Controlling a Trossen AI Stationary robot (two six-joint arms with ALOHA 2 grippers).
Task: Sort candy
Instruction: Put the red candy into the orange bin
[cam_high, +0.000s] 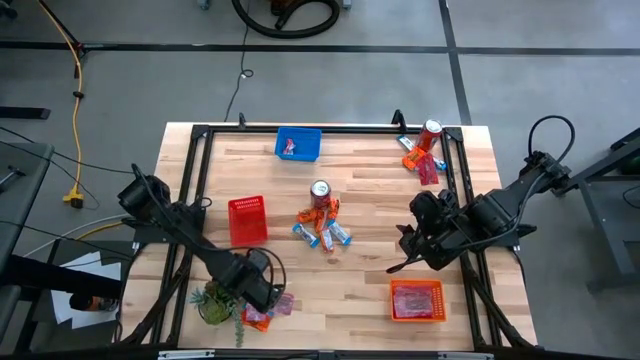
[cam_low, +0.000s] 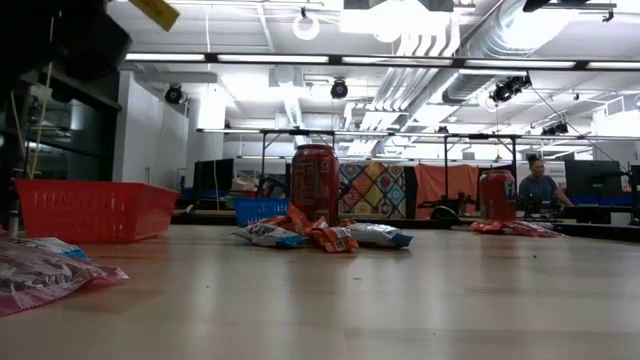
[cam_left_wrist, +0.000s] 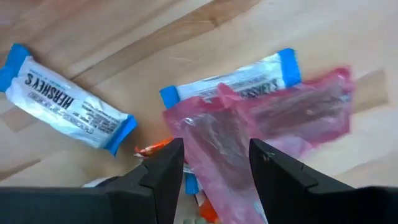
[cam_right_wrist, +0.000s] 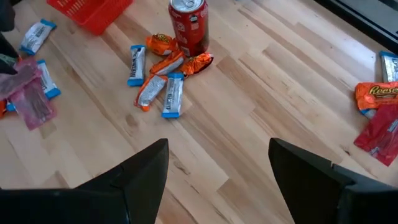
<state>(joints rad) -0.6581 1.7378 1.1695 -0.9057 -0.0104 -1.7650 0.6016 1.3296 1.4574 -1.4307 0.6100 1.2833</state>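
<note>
Landmark: middle can (cam_high: 320, 192), standing upright near the middle of the table (cam_high: 370, 270).
Done: orange basket (cam_high: 417, 301), toward the front right from the can, holds pink-red packets; blue basket (cam_high: 298, 145), behind the can, holds at least one small piece. My judgement: sorting is started, far from finished.
Red basket (cam_high: 247, 220): just left of the can; it looks empty from above.
Left, middle pile (cam_right_wrist: 163, 74): orange and blue-and-white packets lie touching the can, at its front side.
Left, far pile (cam_high: 420, 160): orange and pink-red packets beside a second can (cam_high: 430, 134), well to the back right of the middle can.
Left, near pile (cam_high: 268, 308): packets at the front left, far from the can, next to the plant (cam_high: 213, 301).
Left end effector (cam_left_wrist: 214, 165): over the near pile, its jaws set around a pink packet (cam_left_wrist: 217, 146); whether they already press it, I cannot tell.
Right end effector (cam_right_wrist: 217, 165): released and empty, to the right of the can, above bare table.
</note>
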